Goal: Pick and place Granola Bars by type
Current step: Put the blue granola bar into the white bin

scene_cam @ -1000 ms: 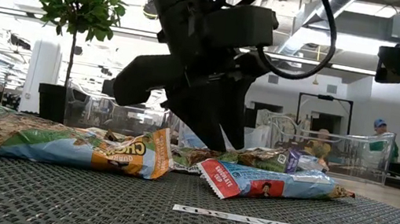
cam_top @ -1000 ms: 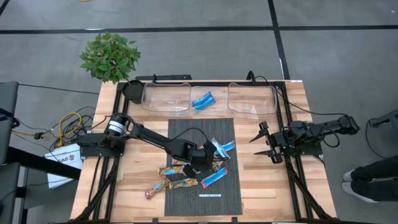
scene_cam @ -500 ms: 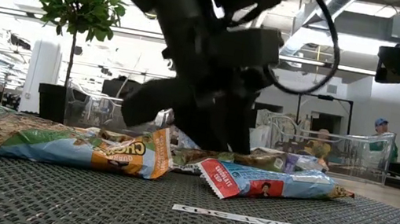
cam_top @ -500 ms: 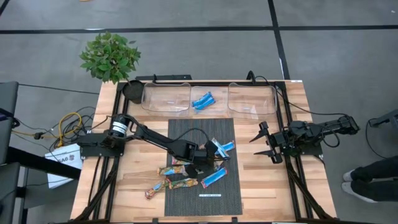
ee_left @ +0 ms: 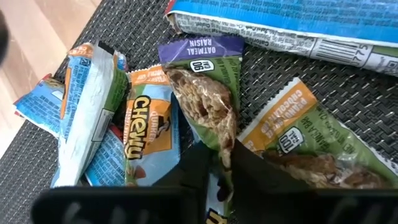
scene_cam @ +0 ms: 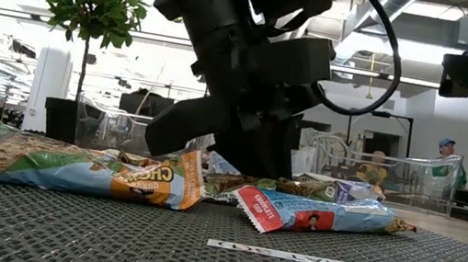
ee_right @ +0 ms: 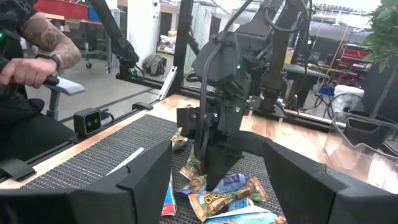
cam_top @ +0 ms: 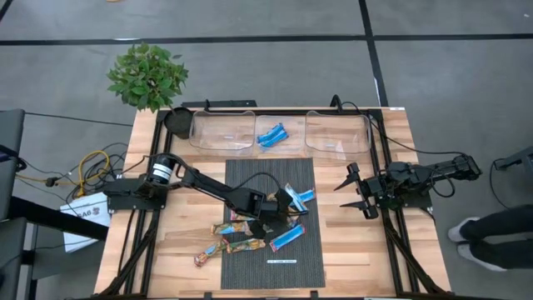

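Two matte black jointed arms, left arm (cam_top: pixel 208 185) with silver collar, black cables, pointed black fingers (cam_top: pixel 351 175)

A purple-ended granola bar (ee_left: pixel 202 81) reads "OATMEAL RAISIN". An orange-and-blue bar (ee_left: pixel 146 127) carries the brand "Chewy". An orange-ended bar (ee_left: pixel 311 146) reads "PEANUT BUTTER CHOCOLATE".

The left arm stretches diagonally inward from its base, wrist bent down; its left gripper (cam_top: pixel 265 222) points downward with fingers pinched nearly together. The right arm lies folded at its side; its right gripper (cam_top: pixel 351 190) spread wide.
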